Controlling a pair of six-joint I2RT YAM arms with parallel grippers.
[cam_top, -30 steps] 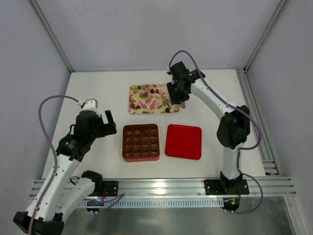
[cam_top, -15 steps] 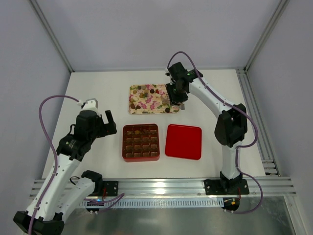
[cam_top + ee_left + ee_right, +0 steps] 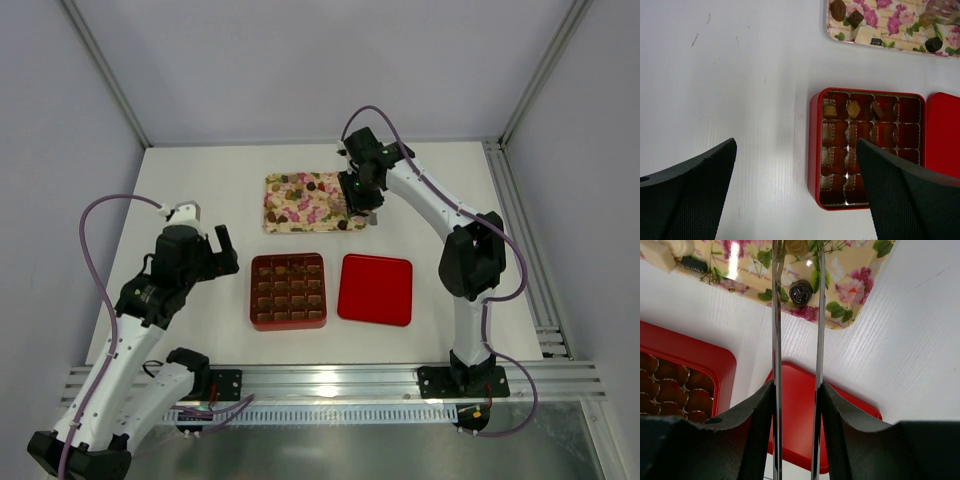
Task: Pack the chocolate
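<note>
Right wrist view: a tan chocolate [image 3: 798,244] is seen between the tips of the right tool [image 3: 796,247], on the floral tray [image 3: 860,270]. The blades are narrowly parted, and a grip cannot be confirmed. The piece should be centred, squeezed gently, then lifted straight.

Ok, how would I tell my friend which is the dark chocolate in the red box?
Find the red box with the brown grid, left of its red lid. Look along the row nearest the flowery tray. The dark chocolate sits third from the left, dark brown and crooked, unlike the two tan pieces on its left.
</note>
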